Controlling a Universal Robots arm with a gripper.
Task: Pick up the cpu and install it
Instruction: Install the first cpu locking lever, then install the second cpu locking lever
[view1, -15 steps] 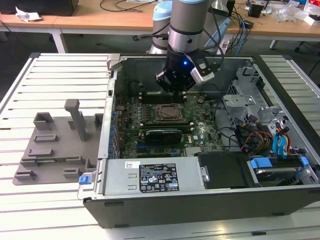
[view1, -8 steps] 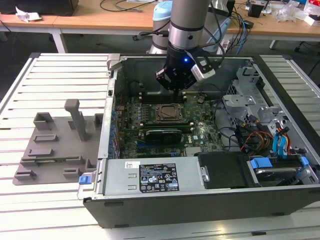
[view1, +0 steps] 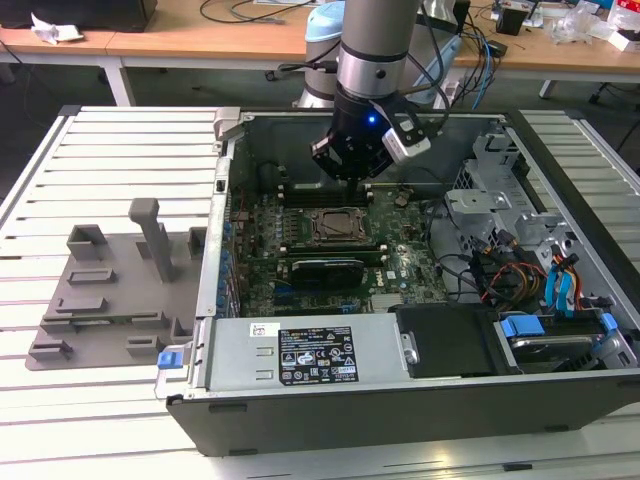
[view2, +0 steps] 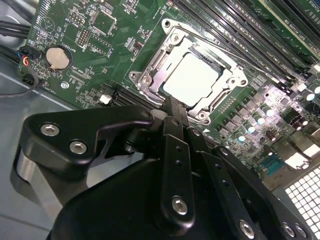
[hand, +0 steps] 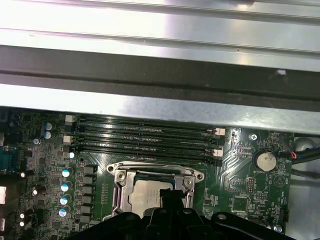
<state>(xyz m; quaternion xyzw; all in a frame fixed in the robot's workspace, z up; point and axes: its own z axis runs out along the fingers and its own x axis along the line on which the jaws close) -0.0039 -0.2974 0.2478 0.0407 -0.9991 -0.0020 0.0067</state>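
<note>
Chip seated, arm hovering over the open computer

The cpu (view2: 194, 80) lies flat inside the socket frame (view2: 150, 82) on the green board (view1: 400, 265). The gripper (view1: 352, 172) hangs just above it, toward the far side; its pincer is clenched.

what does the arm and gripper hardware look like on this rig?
The arm is a grey-silver tube with a pale blue joint cap behind it. A black wrist block carries a lit blue light and a silver-grey module. The gripper is matte black, built of linkage plates fastened with silver screws.
</note>
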